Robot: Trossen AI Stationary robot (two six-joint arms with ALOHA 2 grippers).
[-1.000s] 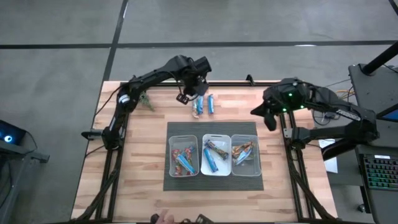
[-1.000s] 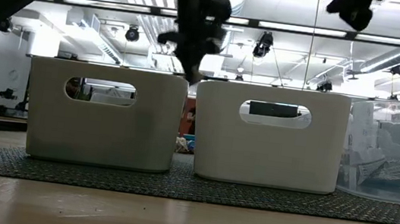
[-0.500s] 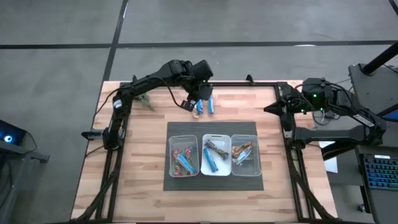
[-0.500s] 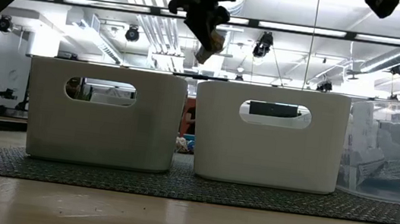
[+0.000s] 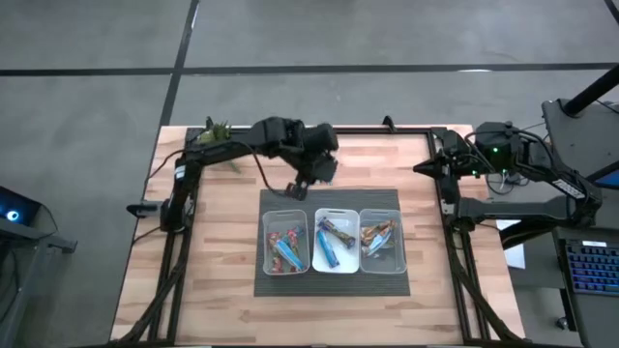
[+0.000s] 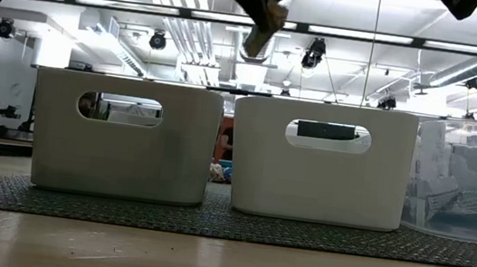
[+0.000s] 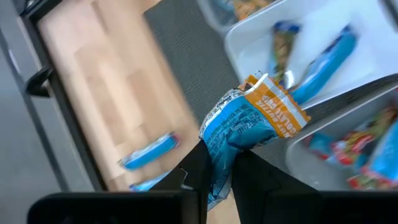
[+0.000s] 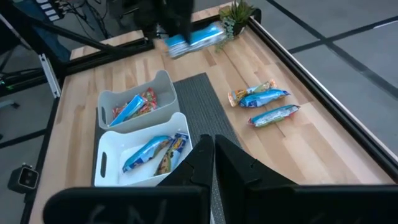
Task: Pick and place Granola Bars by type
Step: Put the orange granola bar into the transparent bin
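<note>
My left gripper is shut on a blue granola bar with an orange end. It hangs above the far edge of the dark mat, just beyond the bins; the low view shows the bar high above them. Three more bars lie flat on the wood at the far side, and two show in the left wrist view. Three bins hold sorted bars: left, middle, right. My right gripper is shut and empty at the right edge. My left gripper pinches the bar between its two fingers, at the blue end. The orange end sticks out past the fingertips. The bar is lifted clear of the table and bins.
A small green plant stands at the table's far left corner. The left bin holds blue and red bars, the middle one a blue bar and a brown bar, the right one brown and blue bars. Bare wood lies to the left, right and near side of the mat.
My left gripper has risen and gone from the far side of the table toward the bins, carrying the blue and orange bar lifted clear. My right arm drew back toward the table's right edge and then kept still.
</note>
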